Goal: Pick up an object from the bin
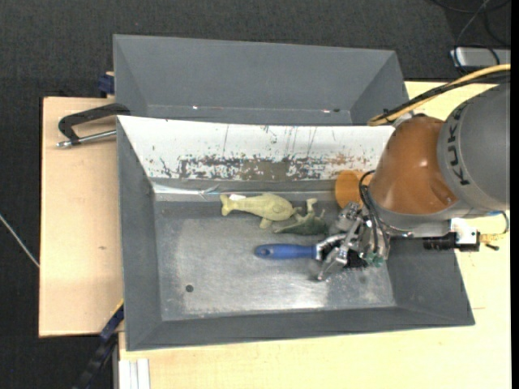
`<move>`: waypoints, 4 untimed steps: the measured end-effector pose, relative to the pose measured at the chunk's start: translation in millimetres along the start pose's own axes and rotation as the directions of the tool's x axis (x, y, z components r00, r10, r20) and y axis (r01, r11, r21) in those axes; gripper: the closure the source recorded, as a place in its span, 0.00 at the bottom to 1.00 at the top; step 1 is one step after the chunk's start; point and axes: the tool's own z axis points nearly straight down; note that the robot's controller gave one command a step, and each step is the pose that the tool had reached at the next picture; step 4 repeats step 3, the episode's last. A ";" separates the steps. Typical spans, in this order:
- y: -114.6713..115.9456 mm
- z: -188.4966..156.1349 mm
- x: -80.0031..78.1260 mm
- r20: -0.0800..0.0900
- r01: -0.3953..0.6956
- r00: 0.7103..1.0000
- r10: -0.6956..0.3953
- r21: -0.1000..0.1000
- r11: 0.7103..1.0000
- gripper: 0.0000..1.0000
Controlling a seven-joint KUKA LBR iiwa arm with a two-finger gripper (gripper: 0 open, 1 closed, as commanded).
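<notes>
Four things lay by the claw (340, 254), low in the bin (243, 302): a blue handle (284, 251) ending at it on the view's left, a green toy (304, 225) and pale fish (259, 207) beyond, an orange cup (347, 186) behind. Whether the claw was open or closed, I could not tell. Gripping across the handle's narrow width seemed wisest.

1 fish (259, 207), 1 green toy (304, 226), 1 blue handle (284, 251).

Grey metal bin (186, 298), pale toy fish (259, 207), dark green toy (304, 226), blue-handled tool (284, 251)
</notes>
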 end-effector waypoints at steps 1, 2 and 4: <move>1.3 -4.1 -4.8 0.019 -0.002 1.000 0.002 -0.004 1.000 1.00; 3.7 -77.2 -6.9 0.011 0.000 1.000 0.000 0.005 1.000 1.00; 5.0 -99.9 -8.1 0.006 0.001 1.000 -0.001 0.006 1.000 1.00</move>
